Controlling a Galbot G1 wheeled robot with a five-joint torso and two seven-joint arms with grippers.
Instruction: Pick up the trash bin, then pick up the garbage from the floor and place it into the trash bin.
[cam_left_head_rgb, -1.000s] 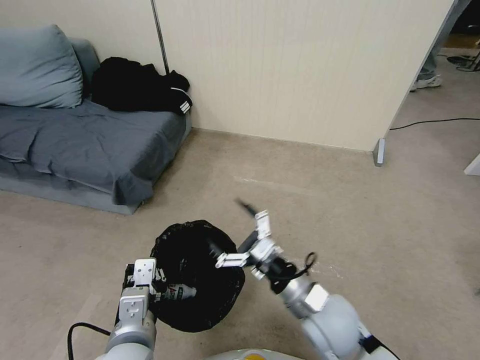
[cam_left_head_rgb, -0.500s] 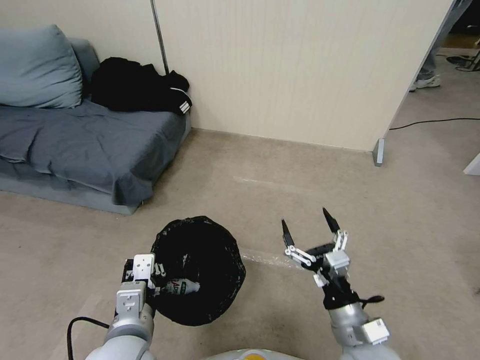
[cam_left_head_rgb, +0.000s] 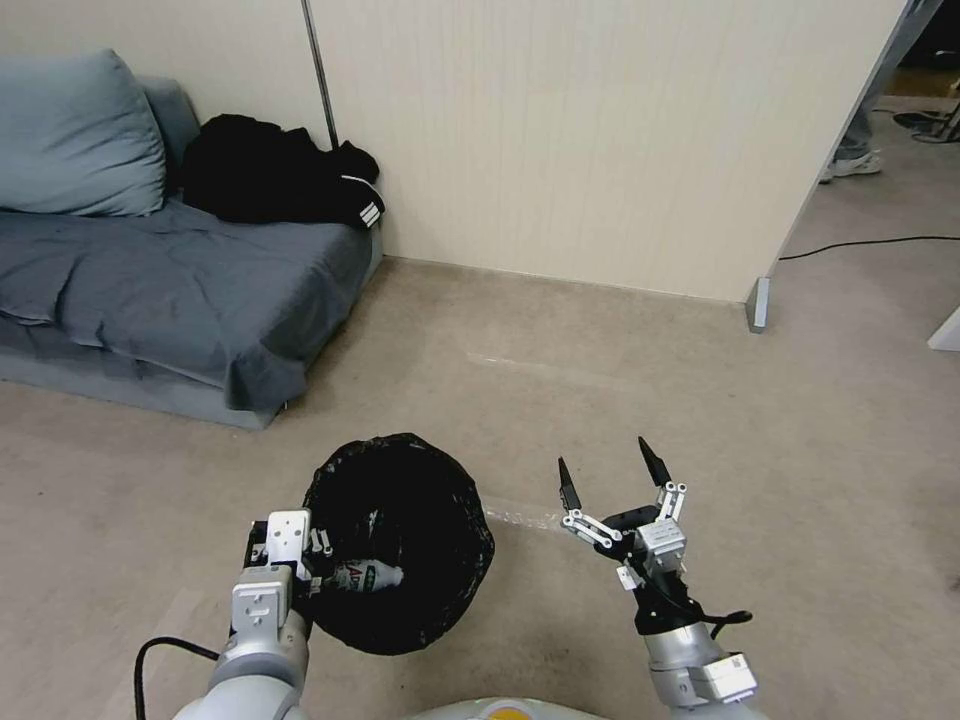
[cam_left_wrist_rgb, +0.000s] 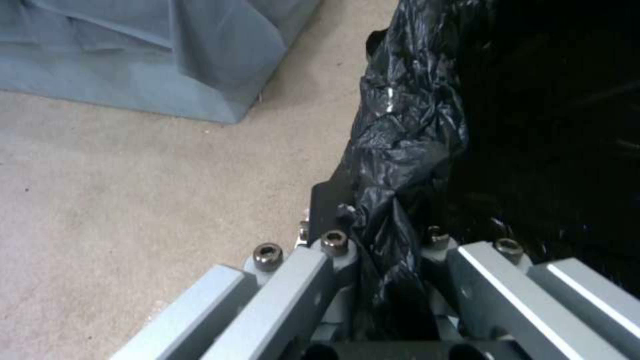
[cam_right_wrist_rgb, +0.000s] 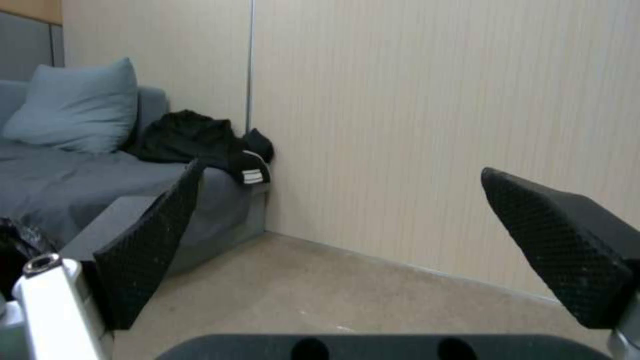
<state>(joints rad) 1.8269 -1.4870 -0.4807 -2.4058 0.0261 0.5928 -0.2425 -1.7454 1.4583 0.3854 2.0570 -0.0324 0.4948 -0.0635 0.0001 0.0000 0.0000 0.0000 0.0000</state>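
Observation:
The trash bin (cam_left_head_rgb: 420, 480), lined with a glossy black bag, hangs low in front of me, slightly left of centre. My left gripper (cam_left_head_rgb: 300, 575) is shut on its near-left rim; the left wrist view shows the bag liner (cam_left_wrist_rgb: 400, 150) pinched between the fingers (cam_left_wrist_rgb: 293, 280). Inside the bin lies a white bottle with a green label (cam_left_head_rgb: 367, 576). My right gripper (cam_left_head_rgb: 610, 472) is open and empty to the right of the bin, raised above the floor, fingertips pointing toward the wall. In the right wrist view its black pads (cam_right_wrist_rgb: 153, 240) stand wide apart.
A grey sofa (cam_left_head_rgb: 150, 290) with a cushion and a black garment (cam_left_head_rgb: 280, 175) sits at the left. A beige partition wall (cam_left_head_rgb: 600, 140) runs across the back. A strip of clear tape (cam_left_head_rgb: 515, 515) lies on the carpet by the bin. A cable (cam_left_head_rgb: 860, 243) crosses the far right floor.
My right gripper swung from over the bin's rim out to the right, turned fingertips forward, then sank slightly. The bin and left gripper barely moved.

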